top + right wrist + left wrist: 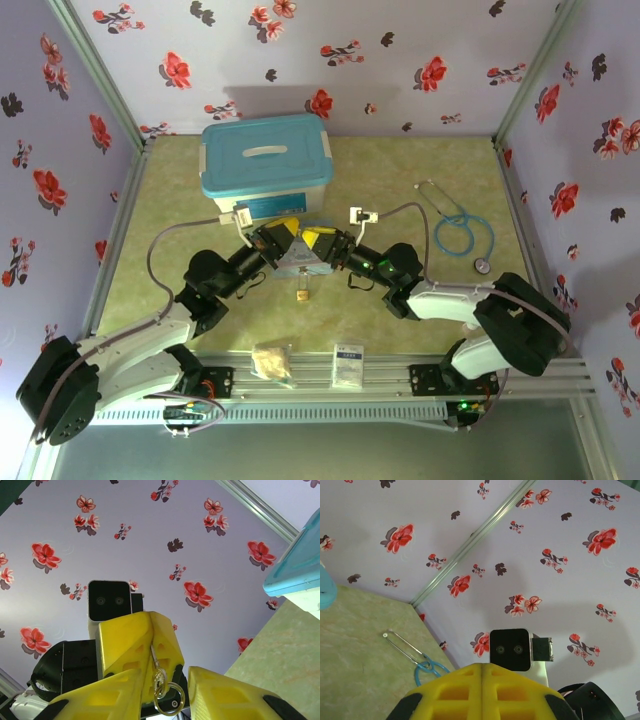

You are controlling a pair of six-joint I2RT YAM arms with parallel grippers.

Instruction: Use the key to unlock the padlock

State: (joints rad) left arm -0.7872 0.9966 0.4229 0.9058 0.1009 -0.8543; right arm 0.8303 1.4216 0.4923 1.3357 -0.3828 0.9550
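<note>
Nothing here can be read. The white plastic box with the turquoise lid (266, 150) carries a blue label strip on its front wall, but the print on it is too small to make out. The small flat white packet (348, 364) lying on the aluminium rail (400, 374) at the near edge shows a few dark marks near its top, too blurred to read.

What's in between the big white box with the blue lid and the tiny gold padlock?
The left gripper and the right gripper, yellow fingers facing each other, in the top view, between blue-lidded box and gold padlock.
</note>
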